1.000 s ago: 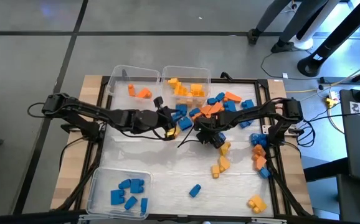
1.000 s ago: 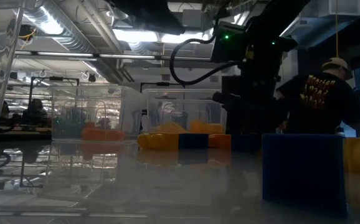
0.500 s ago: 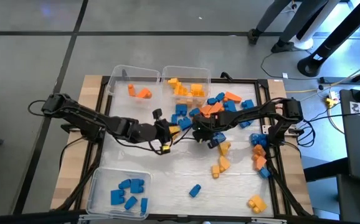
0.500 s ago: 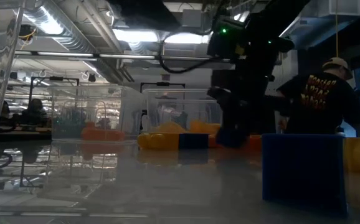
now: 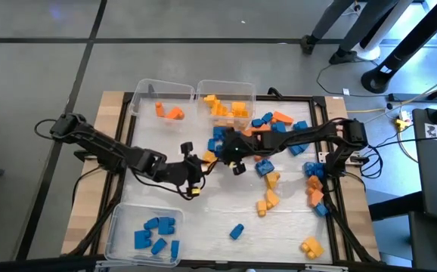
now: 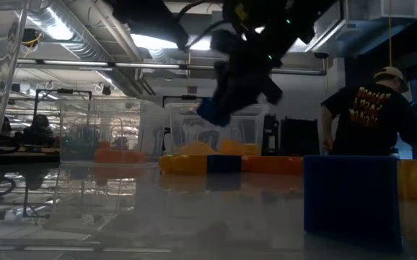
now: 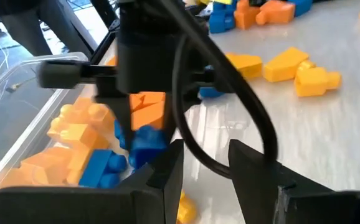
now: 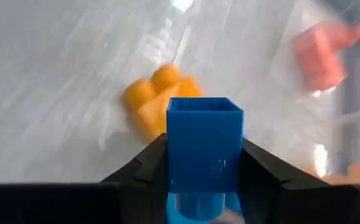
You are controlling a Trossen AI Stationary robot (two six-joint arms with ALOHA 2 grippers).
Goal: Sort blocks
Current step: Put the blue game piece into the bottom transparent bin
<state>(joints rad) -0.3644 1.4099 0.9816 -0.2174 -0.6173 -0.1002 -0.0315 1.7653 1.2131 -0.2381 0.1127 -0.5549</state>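
high view: right gripper (image 5: 236, 153) hangs mid-table near the far bins; left gripper (image 5: 190, 181) sits just beside it; whether its fingers grip anything cannot be told.

low view: keep the lifted load well above the table.

right wrist view: fingers pinch a blue block (image 8: 203, 151) squarely; carry it level to the blue bin (image 5: 120, 219) at the near left corner.

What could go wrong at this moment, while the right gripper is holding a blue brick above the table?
1. The right gripper pinches the small blue plastic brick only at its sides; it may slip and fall among the loose bricks.
2. The left gripper is close to the right arm at the table's centre; the arms might collide.
3. The clear bin holding blue bricks is on the left arm's side, so the path might cross.
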